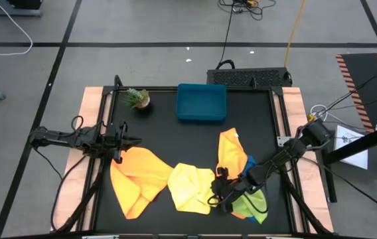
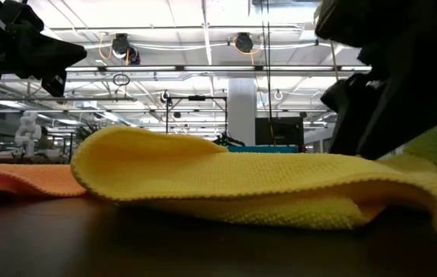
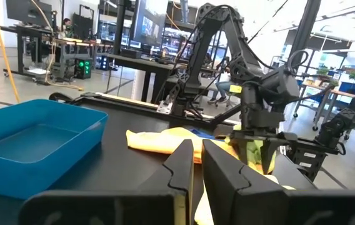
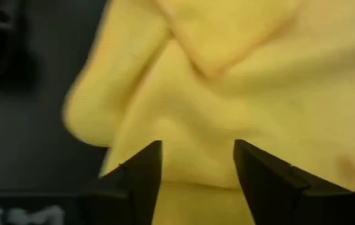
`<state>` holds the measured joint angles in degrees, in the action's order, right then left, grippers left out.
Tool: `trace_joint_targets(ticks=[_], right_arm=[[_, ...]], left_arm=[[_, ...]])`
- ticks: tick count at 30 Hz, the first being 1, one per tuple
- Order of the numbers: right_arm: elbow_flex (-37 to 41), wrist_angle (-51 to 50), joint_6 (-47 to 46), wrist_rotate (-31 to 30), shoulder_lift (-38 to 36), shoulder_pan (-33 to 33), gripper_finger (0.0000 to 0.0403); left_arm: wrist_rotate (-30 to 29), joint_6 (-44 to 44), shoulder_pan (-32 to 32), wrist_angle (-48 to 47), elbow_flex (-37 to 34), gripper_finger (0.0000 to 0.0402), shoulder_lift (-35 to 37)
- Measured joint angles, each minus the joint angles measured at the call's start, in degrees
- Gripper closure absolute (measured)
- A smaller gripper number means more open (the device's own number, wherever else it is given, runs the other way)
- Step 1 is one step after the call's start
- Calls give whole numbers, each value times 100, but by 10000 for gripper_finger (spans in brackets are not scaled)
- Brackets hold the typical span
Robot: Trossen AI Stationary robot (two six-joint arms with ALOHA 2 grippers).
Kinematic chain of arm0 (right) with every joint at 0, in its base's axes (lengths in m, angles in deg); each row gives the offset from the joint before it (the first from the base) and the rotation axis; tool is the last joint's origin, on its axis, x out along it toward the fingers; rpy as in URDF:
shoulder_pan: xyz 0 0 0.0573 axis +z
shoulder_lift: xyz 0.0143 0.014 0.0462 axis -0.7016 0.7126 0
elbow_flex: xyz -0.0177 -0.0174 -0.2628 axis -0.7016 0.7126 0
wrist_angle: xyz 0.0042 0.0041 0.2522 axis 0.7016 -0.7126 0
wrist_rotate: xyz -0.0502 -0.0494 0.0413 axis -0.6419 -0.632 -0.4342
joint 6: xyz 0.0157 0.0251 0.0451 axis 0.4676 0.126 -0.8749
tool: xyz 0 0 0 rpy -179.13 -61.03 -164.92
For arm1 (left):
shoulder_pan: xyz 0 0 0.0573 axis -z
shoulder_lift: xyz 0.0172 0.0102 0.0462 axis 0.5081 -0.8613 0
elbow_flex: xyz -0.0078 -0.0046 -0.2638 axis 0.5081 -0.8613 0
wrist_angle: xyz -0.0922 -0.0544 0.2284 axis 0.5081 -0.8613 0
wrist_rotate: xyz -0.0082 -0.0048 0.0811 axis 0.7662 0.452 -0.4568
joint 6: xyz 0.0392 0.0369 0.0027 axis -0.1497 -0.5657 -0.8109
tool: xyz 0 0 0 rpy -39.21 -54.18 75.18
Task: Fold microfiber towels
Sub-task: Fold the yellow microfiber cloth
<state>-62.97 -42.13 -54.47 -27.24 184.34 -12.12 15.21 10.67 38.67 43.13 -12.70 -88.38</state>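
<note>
Towels (image 1: 190, 188) on black table (image 1: 168, 143) (workshop behind); right gripper (image 4: 197, 164) apparently spread, left gripper (image 3: 197, 164) narrow.

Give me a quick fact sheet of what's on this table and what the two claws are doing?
Towels: yellow towel crumpled at centre front; orange towel to its left; second orange towel, blue towel and green towel bunched on the right
Tray: blue tray at the back, nothing in it
Plant: small potted plant back left
Right claw: open, over the yellow towel's right edge
Left claw: shut, holding nothing, by the orange towel's top

Yellow towel (image 1: 192, 188) — blue tray (image 1: 202, 102)
</note>
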Motion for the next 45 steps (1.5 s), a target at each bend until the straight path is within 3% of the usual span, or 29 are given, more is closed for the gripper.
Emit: trace_joint_targets(ticks=[3,6,10,14,16,21,25,26,29,32,37,45], right_arm=[[0,-162,-76,0,130,-59,196],[0,-249,-90,4,203,-60,213],[-2,-400,-45,0,208,-57,279],[-2,-400,47,47,208,-57,370],[-4,-395,125,129,205,-59,390],[-4,-380,142,140,132,-70,379],[-4,-392,203,81,-143,-116,390],[-4,-377,247,-5,-224,-129,393],[-2,-369,431,-292,-534,-181,396],[-2,-353,564,-648,-870,-223,393],[-2,-283,869,-1341,-1392,-237,393],[0,475,1505,-1676,-1718,-245,393]], left_arm=[[1,-1,1,0,1,366,0],[-1,-1,1,-2,-1,366,0],[-1,-1,0,-2,0,366,0],[1,-1,0,-4,0,366,-1],[-1,-1,1,-4,-1,366,-2],[1,104,1,-4,1,366,0],[250,1851,0,194,1,366,-9],[397,1956,-1,254,1,366,-9],[1018,1685,1,298,0,366,-11],[1216,1552,2,461,-1,366,-20],[1700,1329,314,1498,-1,366,-451],[710,548,1172,3262,0,366,-2284]])
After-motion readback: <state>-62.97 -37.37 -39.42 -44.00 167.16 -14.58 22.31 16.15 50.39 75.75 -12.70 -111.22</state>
